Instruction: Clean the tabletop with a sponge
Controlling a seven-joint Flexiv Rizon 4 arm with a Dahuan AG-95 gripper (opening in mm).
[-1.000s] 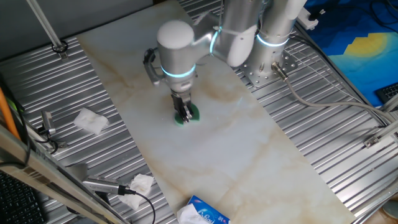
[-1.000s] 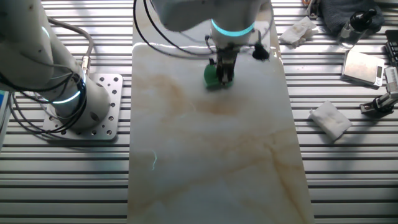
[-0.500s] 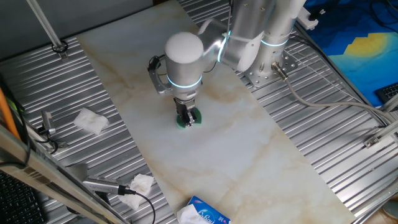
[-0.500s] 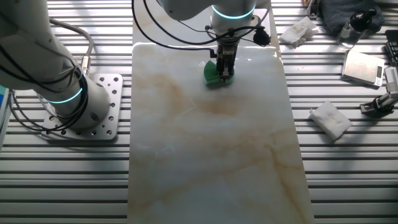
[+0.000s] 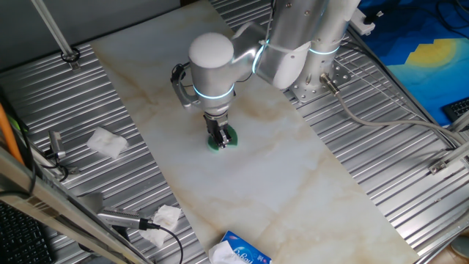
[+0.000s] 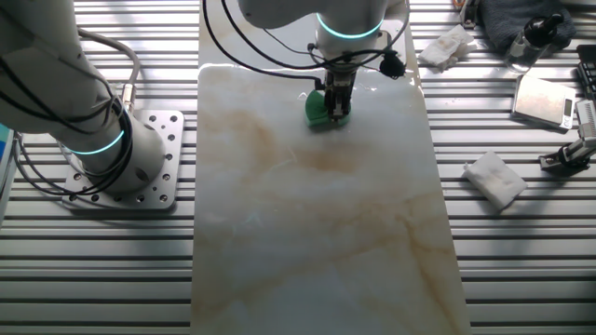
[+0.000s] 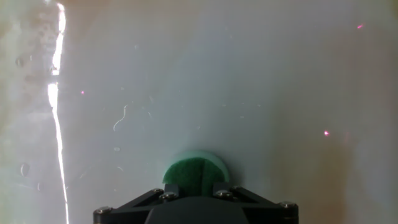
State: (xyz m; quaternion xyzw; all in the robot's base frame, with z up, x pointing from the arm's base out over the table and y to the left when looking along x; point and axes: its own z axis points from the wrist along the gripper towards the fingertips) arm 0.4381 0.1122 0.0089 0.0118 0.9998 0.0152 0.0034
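The tabletop [image 5: 293,176] is a long glossy off-white marble slab with faint brown veins; it also shows in the other fixed view [image 6: 326,233] and fills the hand view [image 7: 217,81]. The green sponge [image 5: 227,138] sits pressed on the slab near its middle-left, seen too in the other fixed view [image 6: 318,110] and at the bottom of the hand view [image 7: 195,171]. My gripper [image 5: 219,137] points straight down and is shut on the sponge, also shown in the other fixed view [image 6: 337,104] and the hand view [image 7: 195,186].
Crumpled white tissues lie on the ribbed metal at left [image 5: 107,142] and front left [image 5: 165,216]. A blue-and-white tissue pack [image 5: 240,251] sits at the slab's front end. The arm's base [image 6: 121,158] stands beside the slab. A tissue [image 6: 495,179] and a scale [image 6: 545,100] lie on the far side.
The arm's wrist has swung a little, first right then back left, with the sponge shifting slightly on the slab. The grip on the sponge is unchanged.
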